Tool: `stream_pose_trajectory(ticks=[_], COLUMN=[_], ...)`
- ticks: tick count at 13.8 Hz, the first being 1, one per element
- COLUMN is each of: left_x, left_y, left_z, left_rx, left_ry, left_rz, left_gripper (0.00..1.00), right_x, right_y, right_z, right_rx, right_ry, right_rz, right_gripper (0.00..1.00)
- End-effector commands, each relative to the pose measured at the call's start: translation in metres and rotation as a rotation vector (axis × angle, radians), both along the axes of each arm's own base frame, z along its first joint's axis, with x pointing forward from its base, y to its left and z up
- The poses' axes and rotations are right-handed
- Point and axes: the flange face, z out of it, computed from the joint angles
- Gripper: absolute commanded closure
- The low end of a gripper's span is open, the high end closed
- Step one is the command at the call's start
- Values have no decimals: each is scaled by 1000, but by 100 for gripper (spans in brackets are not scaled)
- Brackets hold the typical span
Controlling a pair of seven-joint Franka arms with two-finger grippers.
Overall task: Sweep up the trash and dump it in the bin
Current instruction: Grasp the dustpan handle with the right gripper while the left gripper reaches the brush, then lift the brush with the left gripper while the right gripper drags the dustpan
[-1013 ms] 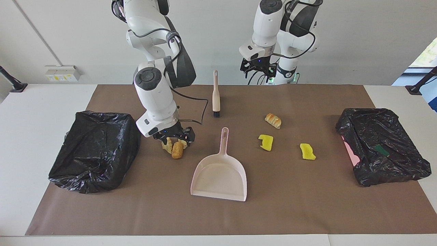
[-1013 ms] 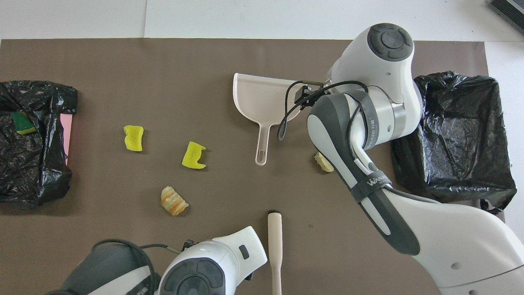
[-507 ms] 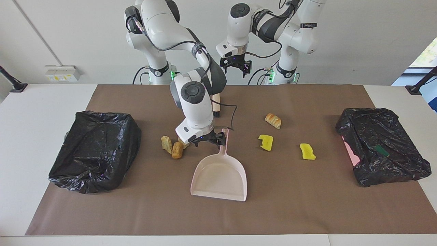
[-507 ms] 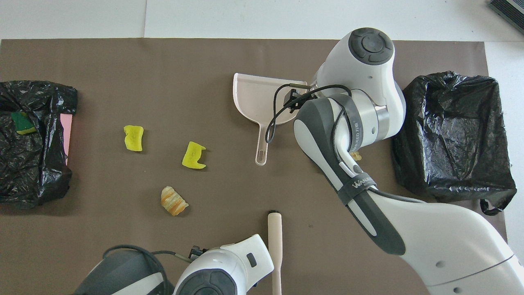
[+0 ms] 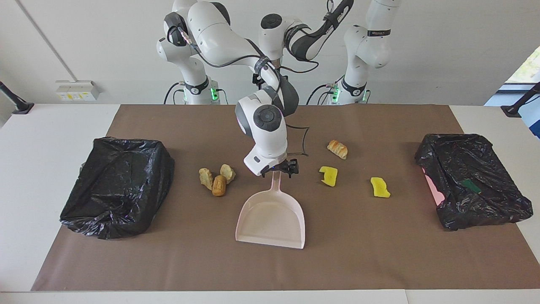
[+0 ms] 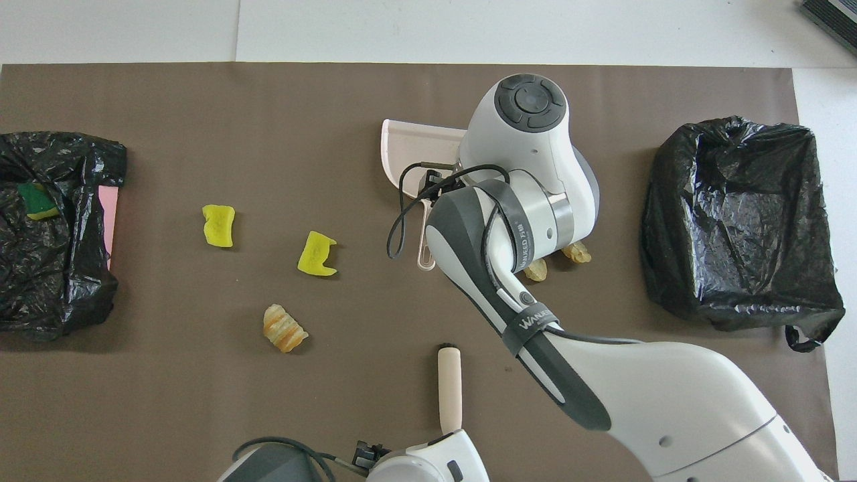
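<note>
The right gripper [image 5: 279, 169] is being held, fingers apart, over the dustpan [image 5: 272, 219] handle at the mat's [image 5: 358, 253] middle. The left gripper's fingers cannot be told. The trash [image 5: 217, 180] is lying on the mat, three chunks clustered beside the dustpan, the rest toward the left arm's end.

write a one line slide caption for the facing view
Right gripper open over the pink dustpan handle, trash scraps beside it.
</note>
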Motion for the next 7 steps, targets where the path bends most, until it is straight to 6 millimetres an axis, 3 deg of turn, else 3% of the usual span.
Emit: stream_pose_trajectory(ticks=[1, 3, 7], left_x=[6, -2, -2], left_y=[-12, -18, -12], left_z=[-41, -54, -48], left_rx=[-9, 5, 36], left_ry=[6, 11, 28], left_rz=[30, 19, 22], left_gripper=[0, 0, 0], right_x=[5, 3, -6], right_y=[-4, -8, -7], right_z=[-1, -11, -23], right_rx=[-2, -9, -21], right_ry=[-13, -3, 19], right_rz=[-14, -17, -12], right_gripper=[0, 19, 29])
